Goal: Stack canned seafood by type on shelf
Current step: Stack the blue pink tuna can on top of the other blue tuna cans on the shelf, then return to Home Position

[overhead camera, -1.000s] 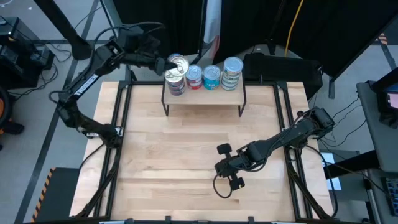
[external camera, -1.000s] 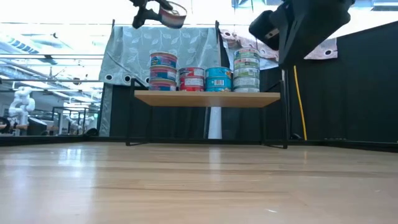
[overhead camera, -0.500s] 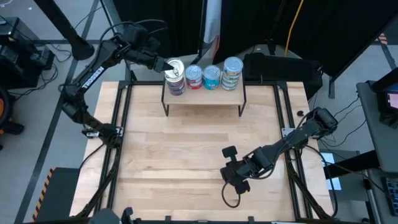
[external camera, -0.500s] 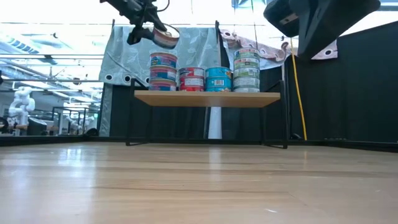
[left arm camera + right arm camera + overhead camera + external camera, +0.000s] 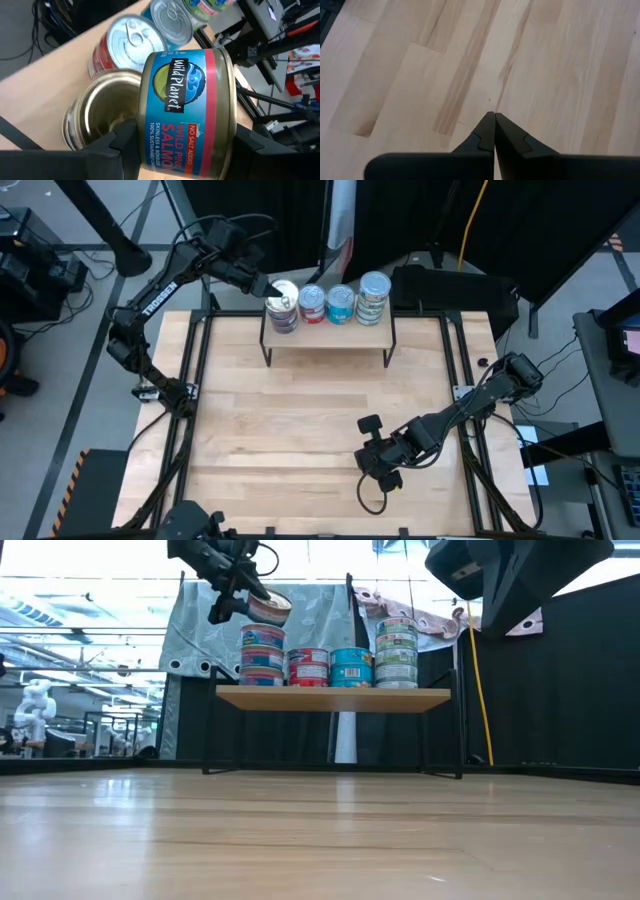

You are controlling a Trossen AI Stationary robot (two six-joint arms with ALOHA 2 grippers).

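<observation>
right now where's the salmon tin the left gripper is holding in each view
High view: salmon tin at the shelf's left end, above the leftmost stack.
Low view: tin tilted, just above that stack.
Left wrist view: tin fills the centre.
Right wrist view: not in it.
Shared landmark: the shelf.

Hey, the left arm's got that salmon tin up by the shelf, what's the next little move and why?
Probably lower it straight onto the leftmost stack. The left gripper holds the salmon tin tilted just above that stack on the shelf, so it likely needs levelling before release. The right gripper waits shut over the table.
</observation>
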